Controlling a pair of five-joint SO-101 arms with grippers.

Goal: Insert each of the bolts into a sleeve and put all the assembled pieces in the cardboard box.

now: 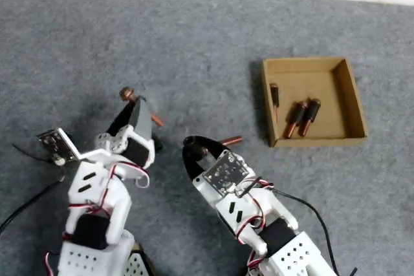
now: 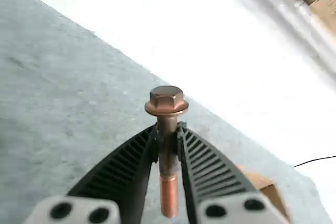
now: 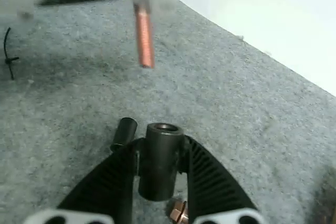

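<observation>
My left gripper (image 1: 138,106) (image 2: 168,128) is raised off the mat and shut on a copper bolt (image 1: 141,105) (image 2: 167,109); its hex head sticks out past the fingertips. The bolt's threaded tip (image 3: 144,36) hangs above and beyond the right gripper. My right gripper (image 1: 192,146) (image 3: 160,144) is shut on a black sleeve (image 3: 159,159), held upright with its bore facing up. A second black sleeve (image 3: 124,133) lies on the mat just beside it. Another bolt (image 1: 231,140) (image 3: 178,212) lies on the mat close to the right gripper. The cardboard box (image 1: 304,63) holds three assembled pieces (image 1: 295,119).
Grey carpet (image 1: 194,50) covers the table, with a white wall along the far edge. The box stands to the right of both arms. Cables (image 1: 26,205) trail at the near left and near right.
</observation>
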